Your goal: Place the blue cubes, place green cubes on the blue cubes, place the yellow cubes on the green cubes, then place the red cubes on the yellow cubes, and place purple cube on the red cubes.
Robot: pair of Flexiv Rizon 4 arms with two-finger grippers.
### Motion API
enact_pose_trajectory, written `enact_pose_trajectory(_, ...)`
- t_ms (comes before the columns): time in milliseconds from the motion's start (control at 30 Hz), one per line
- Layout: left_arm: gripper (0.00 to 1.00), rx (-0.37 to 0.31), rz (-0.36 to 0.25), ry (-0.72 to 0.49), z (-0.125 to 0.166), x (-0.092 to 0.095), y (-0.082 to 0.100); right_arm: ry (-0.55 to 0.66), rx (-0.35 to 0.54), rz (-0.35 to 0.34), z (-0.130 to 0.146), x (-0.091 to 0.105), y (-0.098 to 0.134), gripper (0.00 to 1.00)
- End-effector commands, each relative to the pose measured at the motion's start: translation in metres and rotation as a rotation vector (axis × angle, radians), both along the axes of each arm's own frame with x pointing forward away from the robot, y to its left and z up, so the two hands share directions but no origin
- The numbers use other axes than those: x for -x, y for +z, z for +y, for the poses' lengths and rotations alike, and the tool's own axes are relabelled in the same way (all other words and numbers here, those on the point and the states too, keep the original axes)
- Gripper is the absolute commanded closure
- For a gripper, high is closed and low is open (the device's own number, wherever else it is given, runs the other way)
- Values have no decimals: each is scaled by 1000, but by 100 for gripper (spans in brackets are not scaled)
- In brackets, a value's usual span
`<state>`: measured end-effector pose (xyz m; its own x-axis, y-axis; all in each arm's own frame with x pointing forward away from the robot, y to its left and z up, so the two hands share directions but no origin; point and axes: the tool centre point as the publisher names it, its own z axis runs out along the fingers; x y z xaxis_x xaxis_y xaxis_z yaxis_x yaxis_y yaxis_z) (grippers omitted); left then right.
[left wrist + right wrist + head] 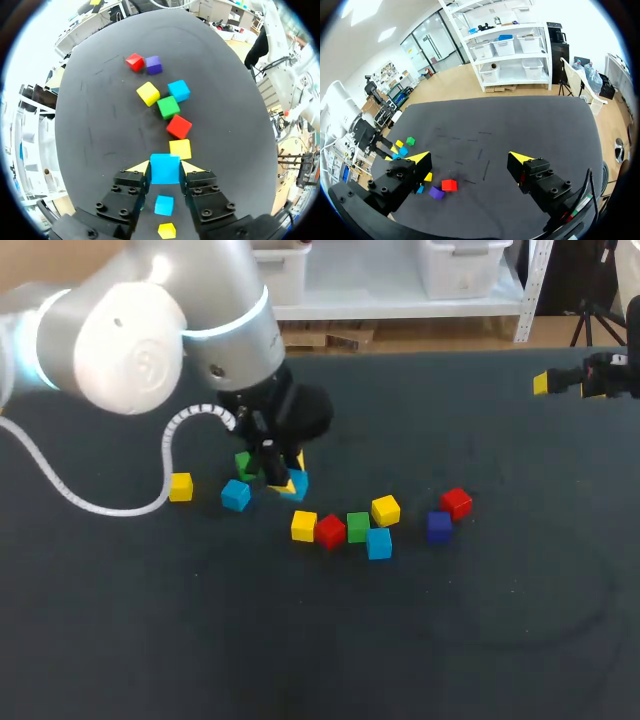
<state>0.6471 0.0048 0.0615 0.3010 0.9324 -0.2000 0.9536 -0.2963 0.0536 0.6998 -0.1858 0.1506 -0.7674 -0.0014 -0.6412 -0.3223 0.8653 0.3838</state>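
Note:
My left gripper [287,476] is shut on a blue cube [165,168], its yellow tips pressing both sides, low over the table. Behind it, under the wrist, lie another blue cube [164,205] and a yellow cube [166,230]. A green cube [246,464] sits beside the gripper, partly hidden by it. Ahead run a yellow cube [180,149], a red cube [179,126], a green cube [168,107], a yellow cube [148,93] and a blue cube [178,90]. Farther on stand a purple cube [439,526] and a red cube [456,502]. My right gripper [470,160] is open and holds nothing, high at the far right.
The dark table [480,640] has wide bare room at the front and right. The left arm's white cable [60,490] loops over the table's left part. The right gripper [566,383] hangs near the back right edge.

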Motion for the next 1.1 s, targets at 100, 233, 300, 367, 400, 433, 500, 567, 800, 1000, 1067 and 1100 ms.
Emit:
enact_pose_trajectory(100, 100, -17, 64, 18, -22, -22, -9, -3, 3, 0, 1, 1, 0, 0)
enact_pose_trajectory(233, 100, -6, 76, 29, -32, -27, -14, -3, 3, 0, 1, 1, 0, 0)
enact_pose_trajectory(300, 100, 1, 80, 36, -36, -30, -17, -3, 3, 0, 1, 1, 0, 0)
enact_pose_trajectory(367, 100, 3, 77, 51, -39, -32, -19, -3, 3, 0, 1, 1, 0, 0)
enact_pose_trajectory(400, 100, 10, 75, 63, -39, -32, -20, -3, 3, 0, 1, 1, 0, 0)
enact_pose_trajectory(433, 100, 11, 72, 67, -40, -33, -21, -3, 3, 0, 1, 1, 0, 0)
enact_pose_trajectory(500, 100, 15, 62, 91, -42, -34, -23, -3, 3, 0, 1, 1, 0, 0)
enact_pose_trajectory(567, 100, 17, 65, 105, -44, -35, -27, -3, 3, 0, 1, 1, 0, 0)
enact_pose_trajectory(800, 100, 28, 84, 156, -48, -34, -35, -3, 3, 0, 1, 1, 0, 0)
enact_pose_trajectory(1000, 100, 2, 96, 184, -50, -31, -43, -3, 3, 0, 1, 1, 0, 0)
enact_pose_trajectory(1067, 100, 11, 99, 198, -50, -31, -43, -3, 3, 0, 1, 1, 0, 0)
enact_pose_trajectory(1100, 100, 6, 97, 200, -50, -31, -43, -3, 3, 0, 1, 1, 0, 0)
